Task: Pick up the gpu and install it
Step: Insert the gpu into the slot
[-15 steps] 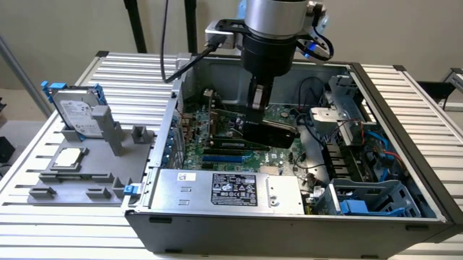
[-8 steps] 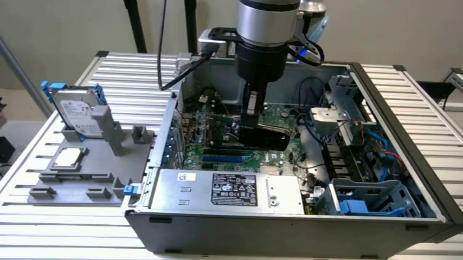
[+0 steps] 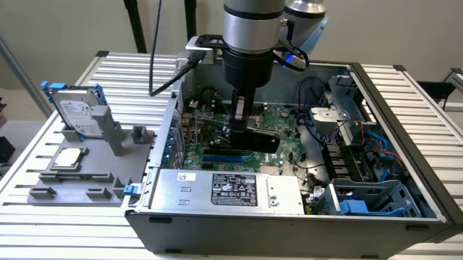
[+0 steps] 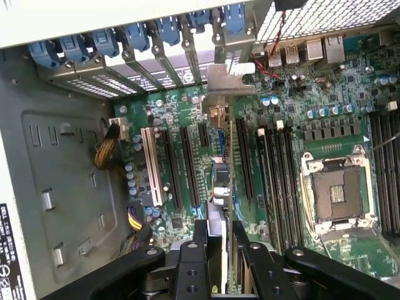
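My gripper is down inside the open computer case, shut on the gpu. In the exterior view the gpu is a flat black card that slants over the green motherboard. The wrist view looks along the card's thin edge, which runs between my two black fingers toward its silver end bracket. The bracket is near the case's rear slot openings. The card hangs above the long black expansion slots. Whether it touches a slot is hidden by the card itself.
On the exterior view's left, a grey fixture holds a silver hard drive with blue rails and a square silver CPU chip. Inside the case are the power supply, the drive cage, cables and an empty CPU socket.
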### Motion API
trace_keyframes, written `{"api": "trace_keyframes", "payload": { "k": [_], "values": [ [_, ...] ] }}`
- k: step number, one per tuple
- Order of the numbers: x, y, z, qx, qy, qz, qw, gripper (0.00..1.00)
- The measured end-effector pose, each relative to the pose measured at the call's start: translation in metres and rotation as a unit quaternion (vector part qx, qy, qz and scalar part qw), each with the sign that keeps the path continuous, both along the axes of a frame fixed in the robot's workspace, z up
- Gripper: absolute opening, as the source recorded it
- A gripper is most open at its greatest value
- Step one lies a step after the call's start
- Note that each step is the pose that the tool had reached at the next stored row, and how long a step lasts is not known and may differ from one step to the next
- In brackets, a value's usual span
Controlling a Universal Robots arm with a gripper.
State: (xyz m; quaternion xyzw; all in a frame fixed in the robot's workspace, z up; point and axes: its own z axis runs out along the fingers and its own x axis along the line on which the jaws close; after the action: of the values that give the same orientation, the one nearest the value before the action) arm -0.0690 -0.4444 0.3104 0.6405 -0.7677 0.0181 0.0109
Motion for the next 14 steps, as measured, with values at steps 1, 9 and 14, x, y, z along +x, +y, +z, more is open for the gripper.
{"api": "trace_keyframes", "payload": {
  "k": [1, 9, 14],
  "values": [
    [-0.002, 0.0000, -0.0017, 0.0000, -0.0007, 0.001, 1.0000, 0.27],
    [-0.015, 0.0001, -0.0152, 0.0007, -0.0079, 0.016, 0.9998, 0.27],
    [-0.023, 0.0010, -0.0184, 0.0014, -0.0107, 0.022, 0.9997, 0.27]
  ]
}}
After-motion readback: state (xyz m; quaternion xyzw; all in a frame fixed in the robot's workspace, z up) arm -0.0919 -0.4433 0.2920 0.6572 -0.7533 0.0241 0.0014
